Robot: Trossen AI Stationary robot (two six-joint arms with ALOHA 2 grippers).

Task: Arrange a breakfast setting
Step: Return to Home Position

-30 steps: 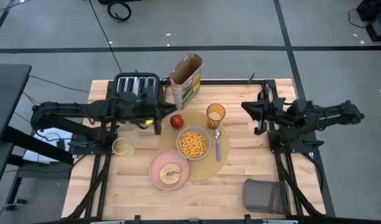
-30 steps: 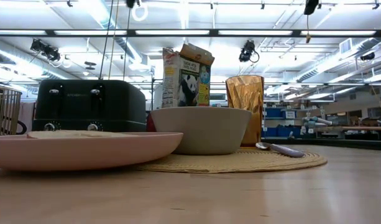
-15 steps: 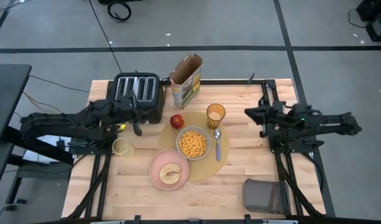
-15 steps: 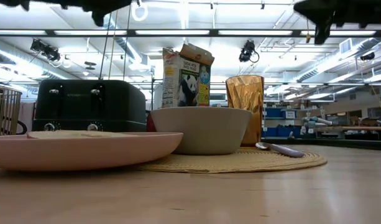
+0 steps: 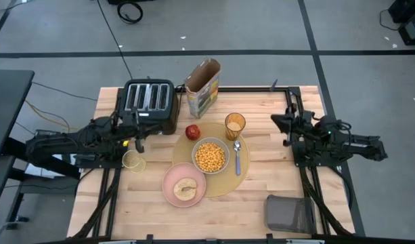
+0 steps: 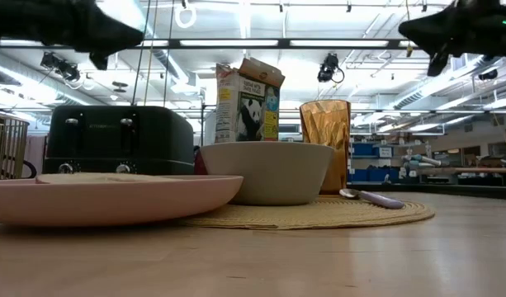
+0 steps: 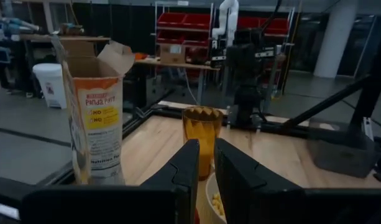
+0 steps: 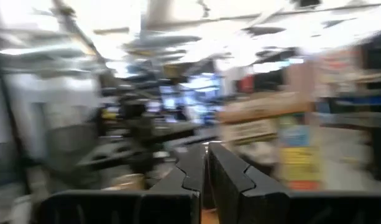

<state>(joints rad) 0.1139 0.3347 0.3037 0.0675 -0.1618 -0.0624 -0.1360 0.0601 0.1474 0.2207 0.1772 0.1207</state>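
A round tan placemat (image 5: 221, 177) lies mid-table. On it stand a pale grey bowl (image 5: 210, 156) of cereal, an amber tumbler (image 5: 235, 125), a red apple (image 5: 192, 131) and a spoon (image 5: 237, 158). A pink plate (image 5: 184, 184) with a piece of bread overlaps the mat's near left rim. My left gripper (image 5: 138, 142) hovers near the toaster's front, left of the apple. Its fingers (image 7: 191, 163) are all but shut, with only a narrow slit and nothing between them. My right gripper (image 5: 286, 130) hovers right of the tumbler, shut and empty.
A black four-slot toaster (image 5: 150, 102) and an open cereal box (image 5: 203, 87) stand at the far edge. A clear cup (image 5: 133, 160) sits below my left gripper. A dark mesh basket (image 5: 288, 213) stands at the near right corner.
My left gripper has drawn back from beside the apple toward the table's left edge and has sunk. My right gripper has drawn a little toward the right edge and has sunk as well. Both arms have come down into the low view's top. The setting has stayed put.
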